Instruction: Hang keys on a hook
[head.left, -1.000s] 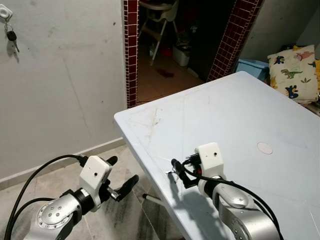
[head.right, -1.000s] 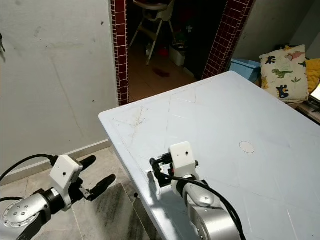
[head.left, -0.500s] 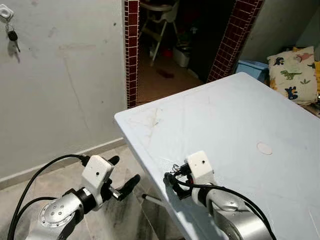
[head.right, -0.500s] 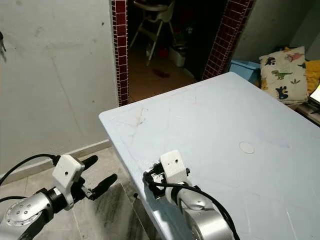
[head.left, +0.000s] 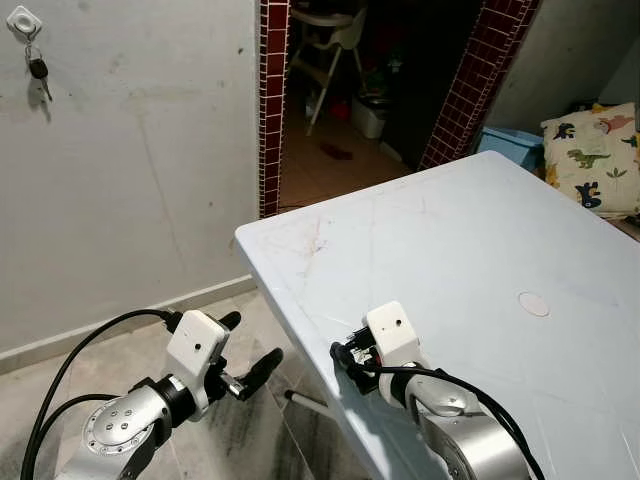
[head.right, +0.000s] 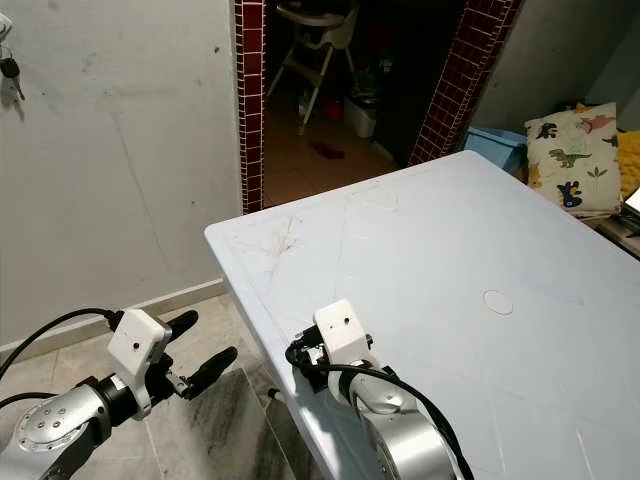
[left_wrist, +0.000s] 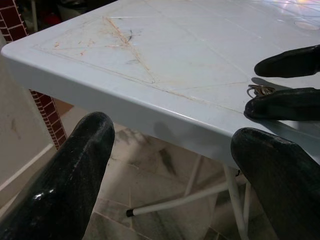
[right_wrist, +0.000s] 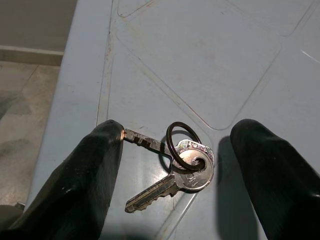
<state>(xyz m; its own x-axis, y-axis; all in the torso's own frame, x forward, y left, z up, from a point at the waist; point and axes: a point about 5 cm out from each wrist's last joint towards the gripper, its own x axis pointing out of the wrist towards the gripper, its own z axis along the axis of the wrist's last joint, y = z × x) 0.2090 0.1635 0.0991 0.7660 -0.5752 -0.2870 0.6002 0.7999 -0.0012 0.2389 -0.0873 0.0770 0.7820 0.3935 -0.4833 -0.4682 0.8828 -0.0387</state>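
Near the table (head.left: 470, 230) edge, right end effector (right_wrist: 175, 175) spread around keys (right_wrist: 172, 165), one finger (right_wrist: 85, 180) touching a key tip

The keys (right_wrist: 172, 162) lie on the tabletop (head.left: 470, 240) near its left edge, between the spread fingers of the right hand (head.left: 350, 358). The left hand (head.left: 250, 350) hangs left of the tabletop, over the floor (head.left: 250, 440). A hook (head.left: 22, 21) sits on the wall (head.left: 130, 150) far left, a key (head.left: 38, 72) hanging beneath it.
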